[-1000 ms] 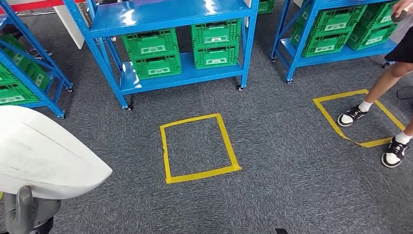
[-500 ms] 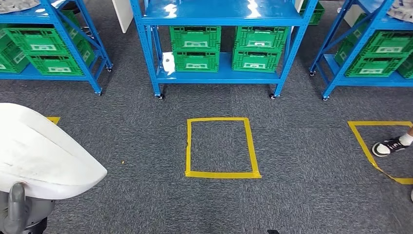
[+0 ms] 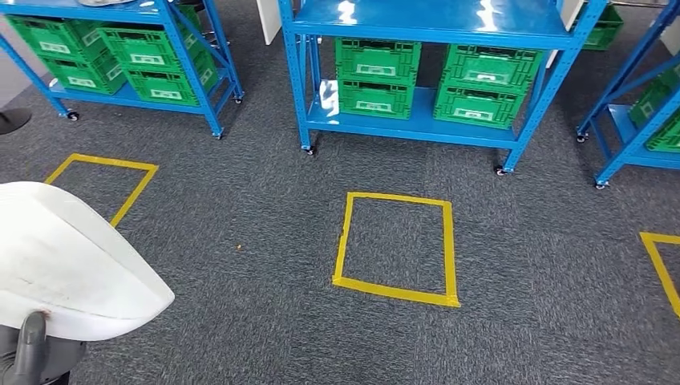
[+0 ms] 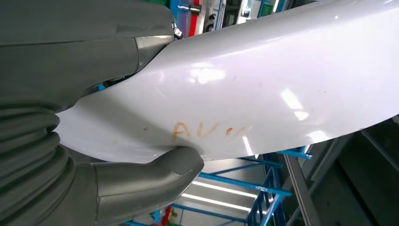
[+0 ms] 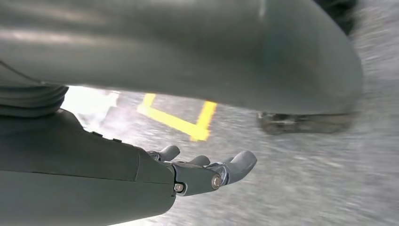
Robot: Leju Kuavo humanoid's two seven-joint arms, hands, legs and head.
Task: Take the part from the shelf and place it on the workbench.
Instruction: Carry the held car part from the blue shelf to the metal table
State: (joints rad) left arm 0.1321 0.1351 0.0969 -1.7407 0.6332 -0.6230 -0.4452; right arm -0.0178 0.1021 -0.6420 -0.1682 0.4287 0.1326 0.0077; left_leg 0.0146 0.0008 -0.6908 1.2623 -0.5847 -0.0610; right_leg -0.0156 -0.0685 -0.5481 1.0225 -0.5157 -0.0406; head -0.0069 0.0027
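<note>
The part is a large, curved white panel [image 3: 68,261] at the lower left of the head view, carried above the carpet. My left hand [image 3: 32,353] holds it from below, its thumb up against the panel's near edge. In the left wrist view the thumb [image 4: 155,172] presses on the glossy white panel [image 4: 263,89] beside faint orange handwriting, with the fingers wrapped over the other edge. My right hand [image 5: 202,172] hangs beside my body above the grey carpet, fingers apart and slightly curled, holding nothing.
Blue metal shelves [image 3: 425,20] with green crates [image 3: 377,76] stand ahead; another rack [image 3: 120,48] is at the left and one [image 3: 641,104] at the right. Yellow tape squares [image 3: 394,249] mark the grey carpet, with more at the left [image 3: 100,180] and right [image 3: 661,261].
The whole view has swung: shelves and tape squares slid to the right as the camera turned left. The person's feet at the right have left the picture. The panel stays held the same way.
</note>
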